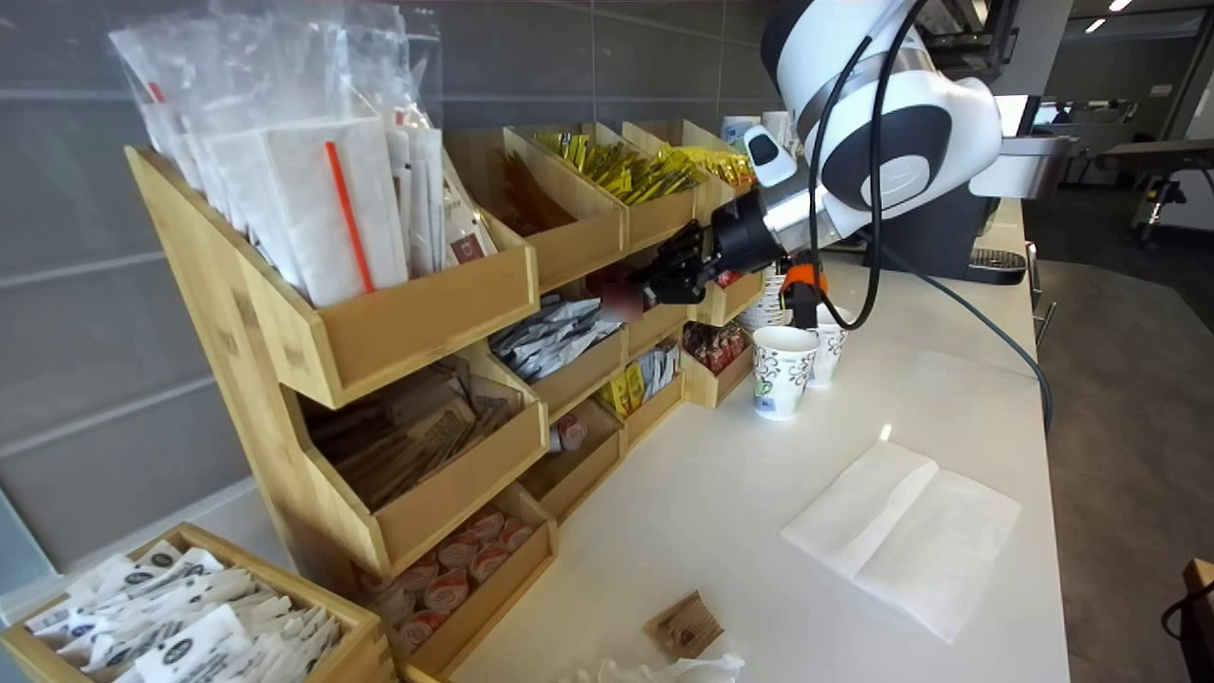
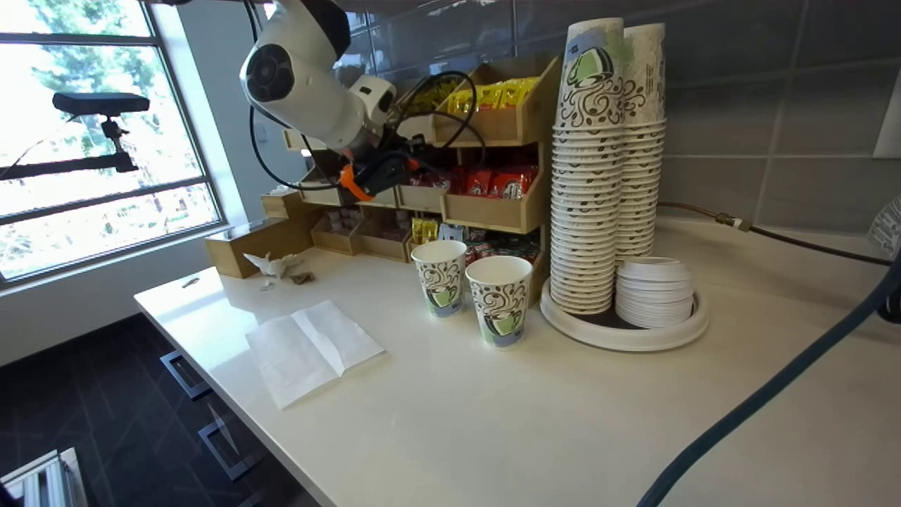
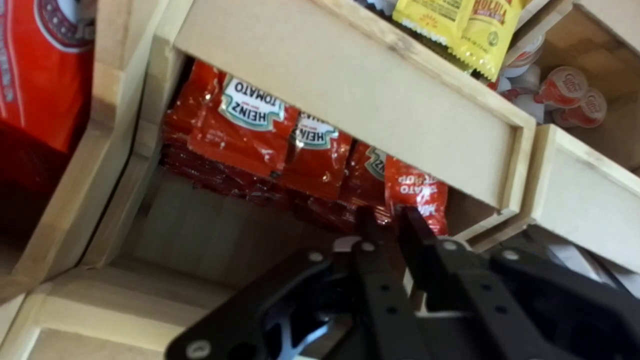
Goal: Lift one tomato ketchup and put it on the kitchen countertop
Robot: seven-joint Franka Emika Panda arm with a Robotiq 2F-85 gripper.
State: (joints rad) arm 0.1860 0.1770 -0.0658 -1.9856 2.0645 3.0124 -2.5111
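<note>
Black tool [image 3: 388, 214], jaws narrowly apart, red tomato ketchup sachets [image 3: 320, 162] lettered HEINZ TOMATO just beyond, in a wooden bin [image 3: 360, 95], white bench [image 2: 493, 422] below, yellow sachet [image 3: 480, 45] reading HOLULA

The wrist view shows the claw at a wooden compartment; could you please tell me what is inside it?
Red Heinz ketchup sachets lie piled inside. The front panel and claw hide parts; lower layers are mostly covered.
</note>
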